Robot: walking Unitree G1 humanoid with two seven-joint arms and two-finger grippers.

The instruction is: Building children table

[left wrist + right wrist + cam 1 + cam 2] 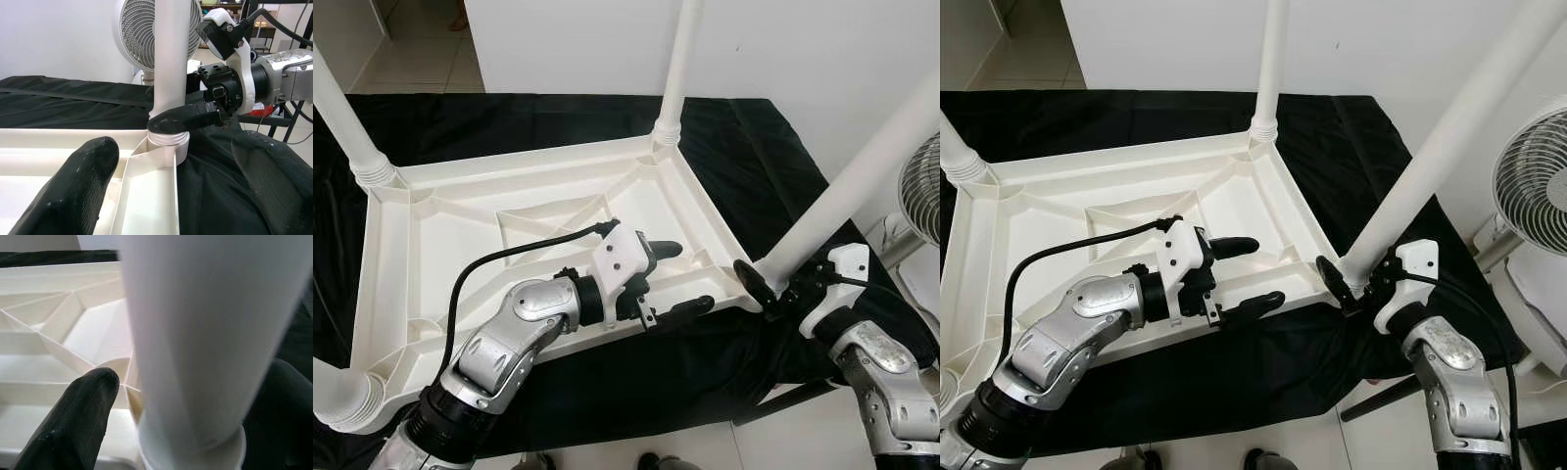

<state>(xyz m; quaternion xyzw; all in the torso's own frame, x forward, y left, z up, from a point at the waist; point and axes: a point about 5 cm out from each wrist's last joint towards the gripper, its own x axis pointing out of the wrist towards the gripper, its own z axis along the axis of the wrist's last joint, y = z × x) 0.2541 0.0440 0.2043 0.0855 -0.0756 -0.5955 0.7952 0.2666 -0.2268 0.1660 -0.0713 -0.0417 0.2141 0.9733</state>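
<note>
Eye views: the right gripper (pixel 1351 286) is open around the leg (pixel 1430 166) just above its socket on the upturned top (pixel 636 211). The left gripper (pixel 677 277) is hovering spread over the rim.

Right wrist view: the leg is sitting between the fingers (pixel 73 421); a skewed push could be jamming it.

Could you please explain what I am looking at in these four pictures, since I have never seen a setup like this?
This is a humanoid robot assembling a child's table. The two wide pictures come from a stereo camera on its head, looking down; the other two come from cameras on its wrists.

A white plastic tabletop lies upside down on a black cloth, with white legs standing in its corners. The right pincer has its fingers either side of the near right leg, close to its socket; the right wrist view looks straight at that leg. The left pincer hovers open over the tabletop's near edge, holding nothing. A fan stands at the right.
</note>
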